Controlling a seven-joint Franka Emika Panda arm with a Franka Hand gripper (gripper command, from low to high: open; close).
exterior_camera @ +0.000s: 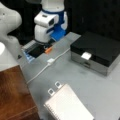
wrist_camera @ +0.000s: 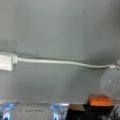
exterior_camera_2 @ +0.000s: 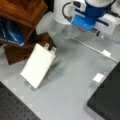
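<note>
One thin white cable (wrist_camera: 60, 62), small white plug (wrist_camera: 6, 61), lying flat.

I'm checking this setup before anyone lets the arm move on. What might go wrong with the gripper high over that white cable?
The gripper hangs high at the table's far edge, over the white cable. A move down might snag it and drag the small white connector. The orange piece lies well below the gripper and may get knocked. A wide swing might also reach the black box.
</note>
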